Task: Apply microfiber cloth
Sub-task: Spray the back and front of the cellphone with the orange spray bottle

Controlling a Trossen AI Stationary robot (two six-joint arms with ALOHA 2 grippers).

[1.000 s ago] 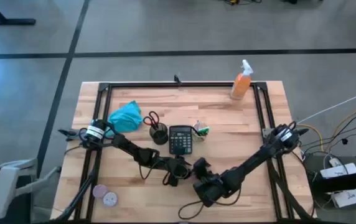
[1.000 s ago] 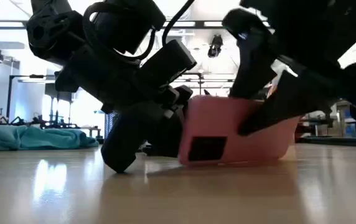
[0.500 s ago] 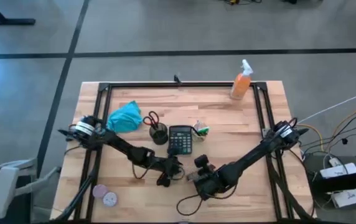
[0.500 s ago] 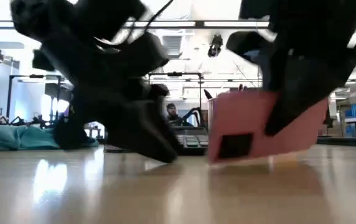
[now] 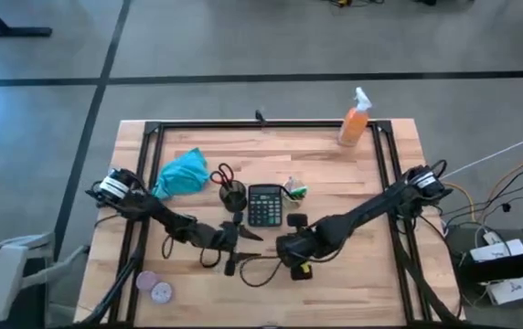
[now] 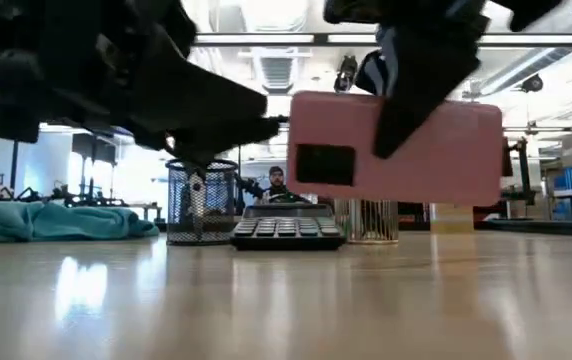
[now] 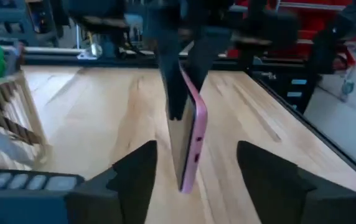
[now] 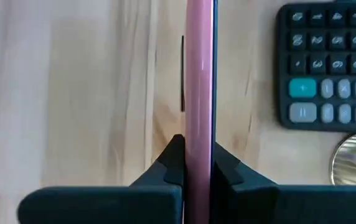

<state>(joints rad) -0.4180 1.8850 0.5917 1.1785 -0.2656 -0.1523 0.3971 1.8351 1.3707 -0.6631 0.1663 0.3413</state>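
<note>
The right hand (image 5: 291, 249) grips a pink phone (image 6: 396, 148) on edge, fingers (image 8: 173, 163) pinching its broad faces. Since a second ago it has lifted the phone clear of the tabletop (image 5: 335, 174) and carried it toward 12 o'clock, close to the calculator (image 5: 264, 205). The left hand (image 5: 243, 236), fingers spread with nothing between them, has drawn back toward 9 o'clock. The low view alone shows the gap under the phone; the left wrist view shows it hanging upright. The microfiber cloth (image 5: 182, 173) lies untouched at 10 o'clock, beside the pen cup (image 5: 233, 196). Bare wood stretches along the 6 o'clock edge.
</note>
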